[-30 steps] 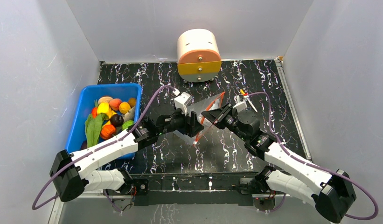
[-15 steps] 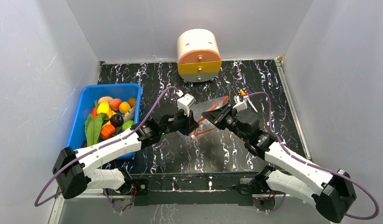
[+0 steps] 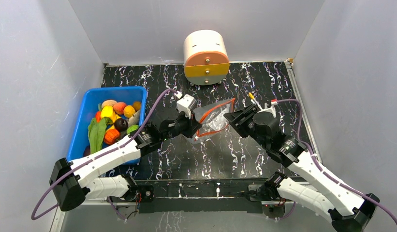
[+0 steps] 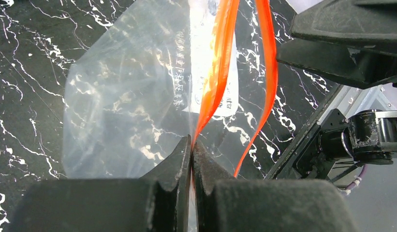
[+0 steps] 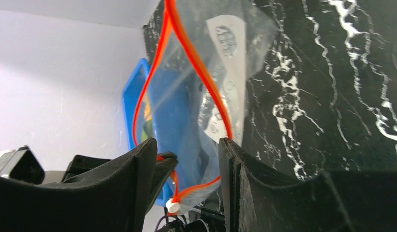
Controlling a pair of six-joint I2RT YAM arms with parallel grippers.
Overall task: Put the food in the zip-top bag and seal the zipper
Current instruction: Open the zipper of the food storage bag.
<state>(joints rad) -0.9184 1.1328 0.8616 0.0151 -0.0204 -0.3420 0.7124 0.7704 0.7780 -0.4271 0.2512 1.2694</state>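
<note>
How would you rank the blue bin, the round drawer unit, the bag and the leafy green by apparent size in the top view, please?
1. bin
2. drawer unit
3. bag, only slightly smaller; it is crumpled, so unsure
4. leafy green

clear crinkly plastic zip-top bag (image 3: 213, 117) with white label, raised off the middle of the black marbled worktop (image 3: 211, 157), mouth gaping, red-orange zipper strip (image 4: 214, 77) parted into two lips, small toy fruits and vegetables (image 3: 114, 123) heaped near the left edge

Blue bin (image 3: 116, 89) at left; drawer unit (image 3: 206, 58) (cream, orange) at back
</note>
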